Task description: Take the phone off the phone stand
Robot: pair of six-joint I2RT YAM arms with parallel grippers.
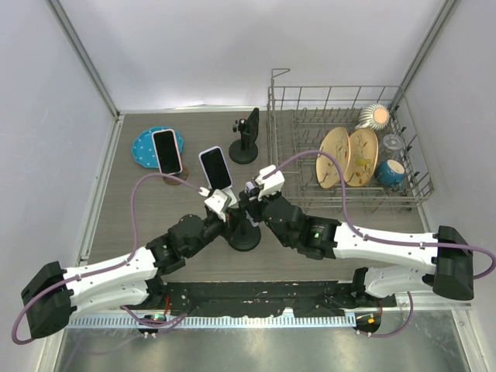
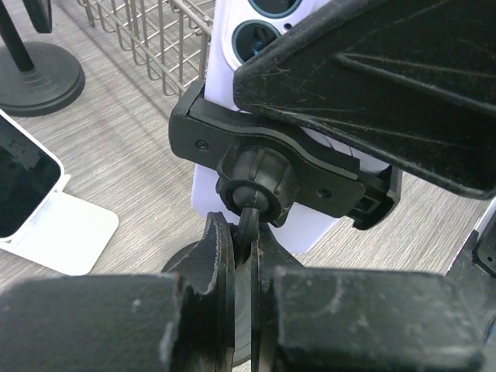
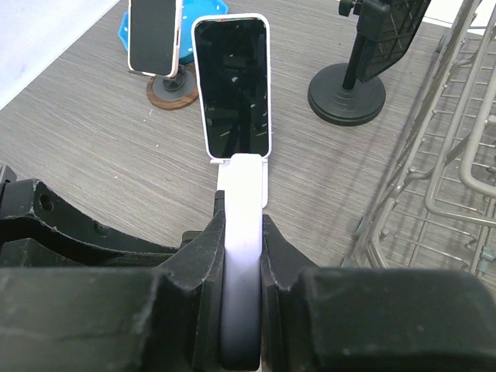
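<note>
The phone (image 2: 329, 226) is pale lavender, its back and camera lenses toward the left wrist view. It sits in the black clamp (image 2: 310, 177) of a black phone stand with a round base (image 1: 244, 236). My left gripper (image 2: 242, 256) is shut on the stand's thin stem (image 2: 248, 221), just below the ball joint. My right gripper (image 3: 242, 229) is shut on the phone's pale edge (image 3: 242, 294) from the side. Its finger (image 2: 372, 77) fills the upper right of the left wrist view. In the top view both grippers meet over the stand and hide most of the phone.
A second phone on a white stand (image 1: 215, 168) stands just beyond the grippers. A third phone (image 1: 166, 151) stands on a round wooden base beside a blue plate (image 1: 146, 147). An empty black stand (image 1: 246, 138) is at the back. A wire dish rack (image 1: 411, 167) with plates fills the right.
</note>
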